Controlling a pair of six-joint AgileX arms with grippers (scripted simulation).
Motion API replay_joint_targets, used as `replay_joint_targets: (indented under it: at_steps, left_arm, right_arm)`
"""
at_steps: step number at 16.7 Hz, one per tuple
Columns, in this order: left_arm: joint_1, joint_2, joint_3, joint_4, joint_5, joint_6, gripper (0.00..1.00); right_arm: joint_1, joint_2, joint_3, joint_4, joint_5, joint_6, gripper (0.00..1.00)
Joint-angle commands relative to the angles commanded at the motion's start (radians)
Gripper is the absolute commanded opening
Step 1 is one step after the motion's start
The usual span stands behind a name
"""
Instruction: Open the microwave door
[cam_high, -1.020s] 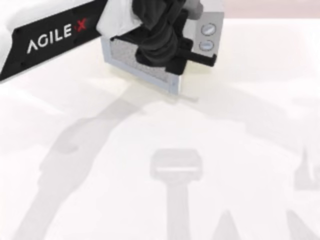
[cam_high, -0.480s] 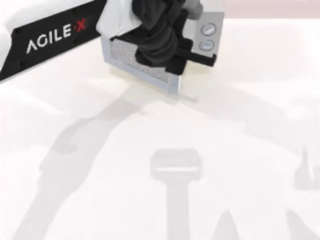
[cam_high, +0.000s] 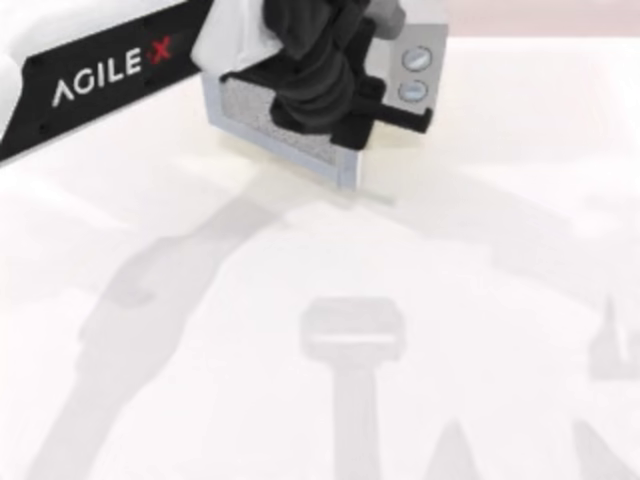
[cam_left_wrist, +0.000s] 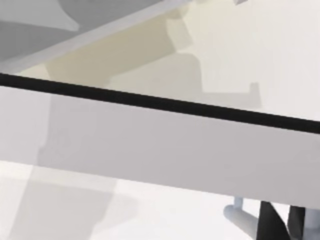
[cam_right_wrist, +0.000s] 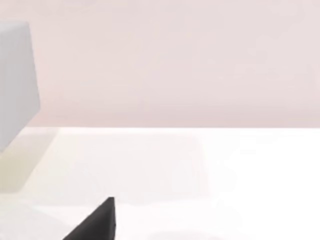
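Observation:
The light-grey microwave (cam_high: 425, 40) stands at the table's far edge, its two round knobs (cam_high: 417, 60) facing down the top view. The microwave door (cam_high: 262, 112), with its speckled mesh window, hangs swung partly outward, its free edge nearest the table's middle. My left gripper (cam_high: 372, 112) reaches down over the door's free end and is shut on the slim handle (cam_left_wrist: 245, 220). In the left wrist view the door panel (cam_left_wrist: 175, 145) crosses the picture and dark fingers (cam_left_wrist: 272, 225) straddle the handle. Of my right gripper only one black finger (cam_right_wrist: 97, 222) shows, away from the microwave.
The left arm's black link (cam_high: 100, 80) crosses the top view's upper left above the pale table (cam_high: 320, 280). The right wrist view shows a grey side of the microwave (cam_right_wrist: 15, 80) and a pinkish wall (cam_right_wrist: 175, 60) behind the table.

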Motion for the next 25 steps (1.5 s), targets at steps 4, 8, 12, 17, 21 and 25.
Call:
replay_joint_targets:
  at_steps: [4,8,12,17,21,25]
  left_arm:
    - [0.0,0.0,0.0,0.0,0.0,0.0,0.0]
    - [-0.006,0.003,-0.003,0.0,0.007,-0.004,0.0]
    - [0.011,-0.038,-0.056,0.022,0.034,0.051,0.0]
    - [0.032,-0.086,-0.125,0.046,0.073,0.126,0.0]
    - [0.032,-0.086,-0.125,0.046,0.073,0.126,0.0]
    - [0.032,-0.086,-0.125,0.046,0.073,0.126,0.0]
  right_arm:
    - [0.0,0.0,0.0,0.0,0.0,0.0,1.0]
    - [0.0,0.0,0.0,0.0,0.0,0.0,1.0]
    - [0.0,0.0,0.0,0.0,0.0,0.0,1.0]
    - [0.0,0.0,0.0,0.0,0.0,0.0,1.0]
    - [0.0,0.0,0.0,0.0,0.0,0.0,1.0]
    - [0.0,0.0,0.0,0.0,0.0,0.0,1.0]
